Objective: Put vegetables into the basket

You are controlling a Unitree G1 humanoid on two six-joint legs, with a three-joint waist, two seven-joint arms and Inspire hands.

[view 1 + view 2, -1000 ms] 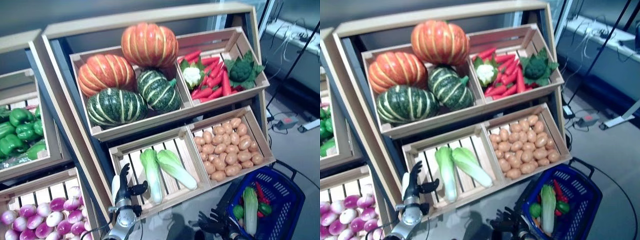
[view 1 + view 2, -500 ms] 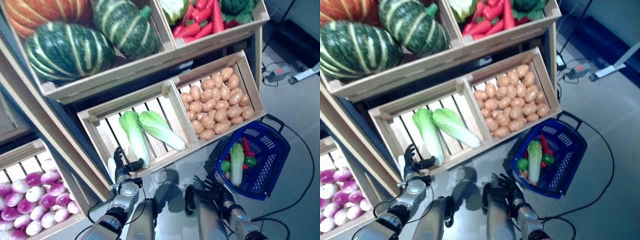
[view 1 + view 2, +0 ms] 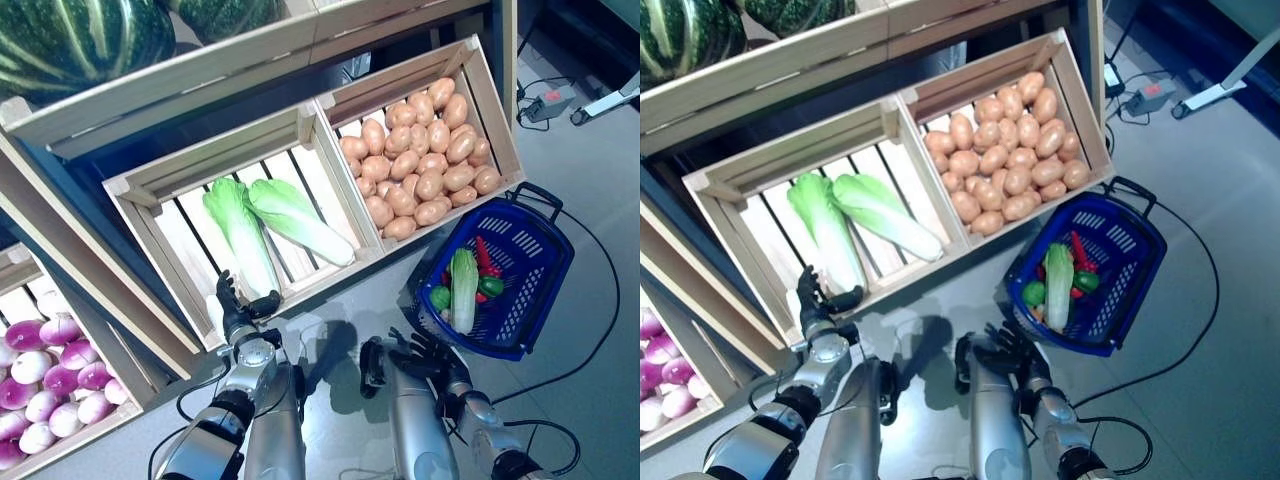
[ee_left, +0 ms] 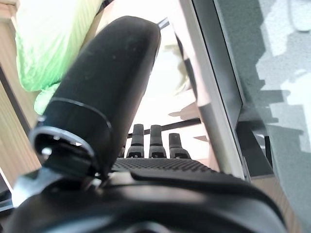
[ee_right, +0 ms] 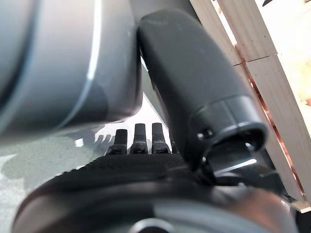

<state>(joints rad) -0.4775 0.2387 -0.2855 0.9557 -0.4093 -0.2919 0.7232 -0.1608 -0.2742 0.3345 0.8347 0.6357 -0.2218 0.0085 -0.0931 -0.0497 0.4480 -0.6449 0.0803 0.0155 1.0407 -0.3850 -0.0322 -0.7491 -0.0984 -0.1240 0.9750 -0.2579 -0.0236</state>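
The blue plastic basket [image 3: 520, 262] stands on the floor at the right, below the potato crate. In it lie a pale green cabbage [image 3: 463, 290], a round green vegetable [image 3: 440, 298], a red pepper [image 3: 484, 256] and a small green one [image 3: 491, 286]. My left hand [image 3: 236, 312] is open and empty at the front edge of the crate with two green cabbages [image 3: 240, 240]; a cabbage shows beyond its thumb in the left wrist view [image 4: 48, 43]. My right hand [image 3: 425, 352] is open and empty, low over the floor, just left of the basket.
A wooden vegetable stand [image 3: 200, 90] fills the left and top of the view. Its lower crates [image 3: 320, 120] tilt toward me. A crate with purple-white round vegetables [image 3: 45, 390] sits at the lower left. Grey floor [image 3: 590, 400] lies to the right, with a cable behind the basket.
The camera has tilted further down, so the top of the stand slid partly out of view. Both hands have come down and stay open; the basket and its contents have not moved.
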